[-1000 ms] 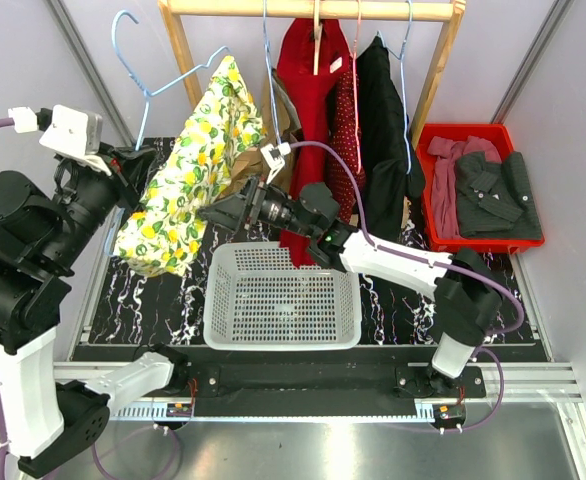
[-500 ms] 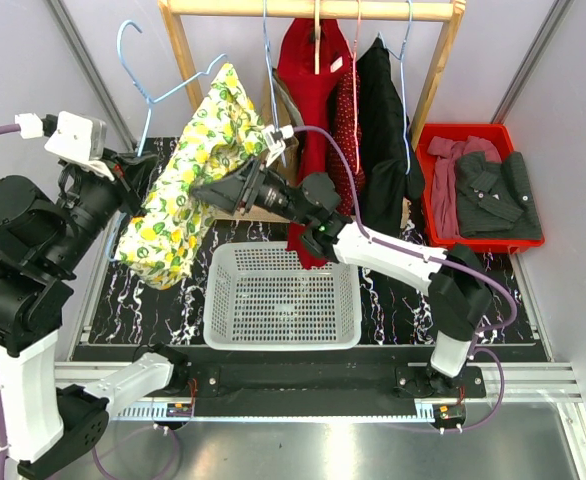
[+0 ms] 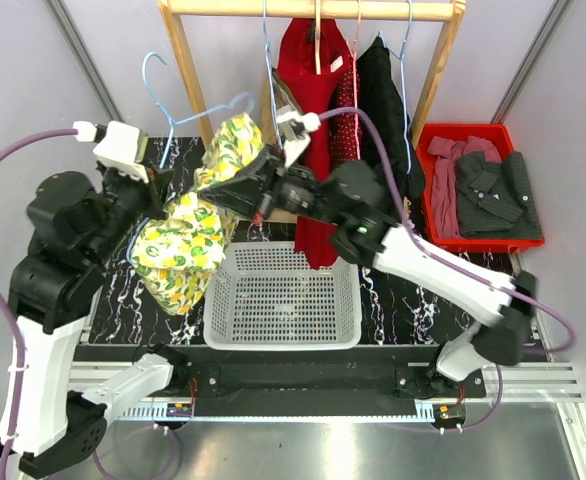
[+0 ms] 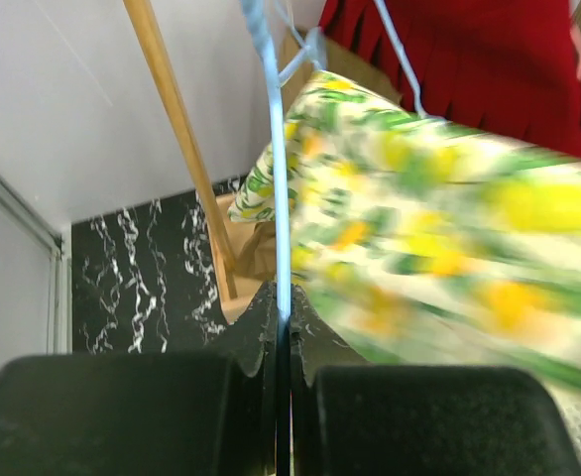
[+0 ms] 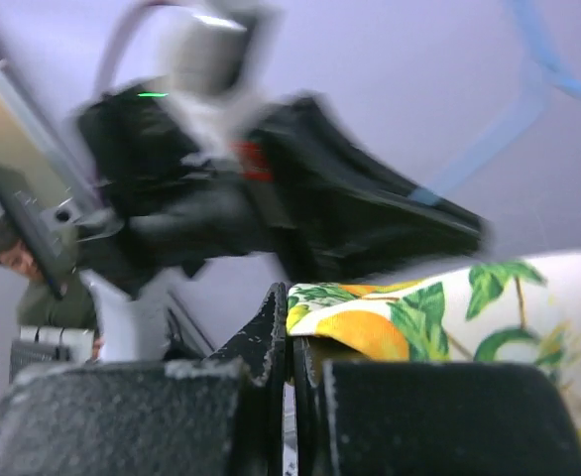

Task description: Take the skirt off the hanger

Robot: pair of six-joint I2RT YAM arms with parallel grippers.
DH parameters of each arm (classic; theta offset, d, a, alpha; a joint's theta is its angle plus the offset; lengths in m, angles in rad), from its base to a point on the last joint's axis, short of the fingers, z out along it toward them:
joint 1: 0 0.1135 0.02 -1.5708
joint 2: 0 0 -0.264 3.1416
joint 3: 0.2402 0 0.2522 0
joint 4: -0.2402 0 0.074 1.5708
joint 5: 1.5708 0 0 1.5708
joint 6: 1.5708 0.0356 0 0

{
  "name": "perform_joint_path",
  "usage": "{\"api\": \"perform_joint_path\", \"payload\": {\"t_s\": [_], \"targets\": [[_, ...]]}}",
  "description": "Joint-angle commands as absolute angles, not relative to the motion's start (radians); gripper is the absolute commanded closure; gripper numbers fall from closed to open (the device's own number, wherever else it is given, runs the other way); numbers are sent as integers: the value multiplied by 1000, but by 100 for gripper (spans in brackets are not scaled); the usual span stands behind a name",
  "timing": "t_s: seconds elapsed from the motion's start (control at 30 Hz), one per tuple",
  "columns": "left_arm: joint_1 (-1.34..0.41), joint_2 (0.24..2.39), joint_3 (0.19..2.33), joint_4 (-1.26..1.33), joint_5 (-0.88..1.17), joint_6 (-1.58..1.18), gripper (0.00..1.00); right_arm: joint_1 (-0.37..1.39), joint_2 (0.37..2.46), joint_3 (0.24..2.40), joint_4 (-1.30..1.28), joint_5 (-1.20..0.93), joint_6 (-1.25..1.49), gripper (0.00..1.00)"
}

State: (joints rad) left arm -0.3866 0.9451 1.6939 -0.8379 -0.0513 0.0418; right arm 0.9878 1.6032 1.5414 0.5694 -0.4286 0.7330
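Two grips: left gripper [image 4: 282, 297] is pinched tight on the blue hanger [image 4: 276, 149] wire, and right gripper [image 5: 289, 297] is clamped on an edge of the skirt [image 3: 188, 245].
Where it is: draped off the hanger between the two arms, sagging just beside the left rim of the basket [image 3: 281, 340].
Doing it well: I'd hold the hanger dead steady and pull the fabric along the wire slowly, so it slides off without snagging.
Skirt look: pale cloth, yellow lemons, green leaves, thin, floppy, bunched in folds.
Not sure: how it's hooked on, too blurry.
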Motion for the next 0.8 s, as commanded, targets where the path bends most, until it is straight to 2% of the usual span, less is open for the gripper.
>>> {"api": "perform_joint_path", "payload": {"t_s": [0.0, 0.43, 0.77], "targets": [[-383, 946, 1632, -686, -120, 46, 100, 1058, 1375, 1652, 333, -423, 408, 100], [-382, 979, 1546, -635, -190, 84, 100, 1092, 1151, 1680, 25, -304, 175, 100], [-358, 992, 1329, -496, -267, 166, 100, 1091, 1120, 1936, -263, -249, 65, 100]]}}
